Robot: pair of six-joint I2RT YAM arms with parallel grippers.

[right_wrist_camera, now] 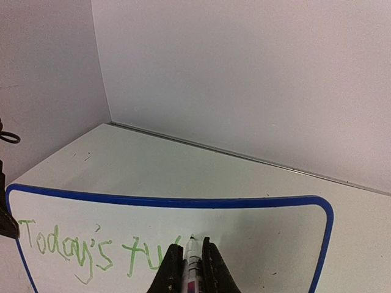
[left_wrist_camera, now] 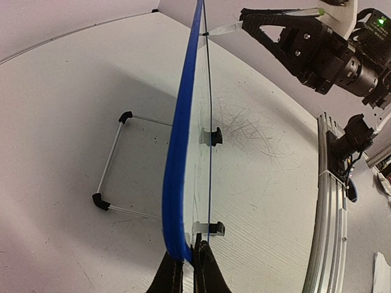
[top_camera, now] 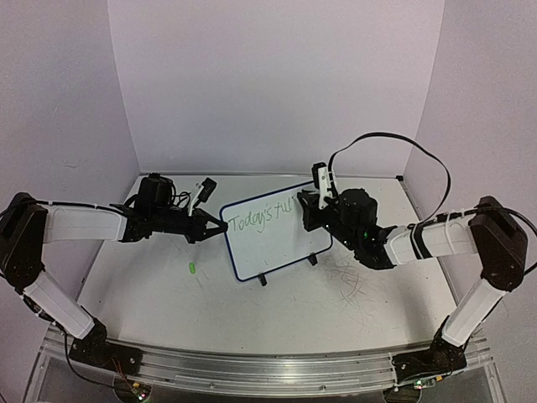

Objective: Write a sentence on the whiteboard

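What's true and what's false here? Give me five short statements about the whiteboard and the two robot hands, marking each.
1. The left hand is shut on the edge of the small white rectangular whiteboard with a blue frame. True.
2. The cursive handwriting on it is red. False: it is green.
3. The right hand grips a white marker pen with its tip at the board. True.
4. The board lies flat. False: it stands upright on its black feet.
5. The writing is finished. False: only "Today's" and the start of a next word show.
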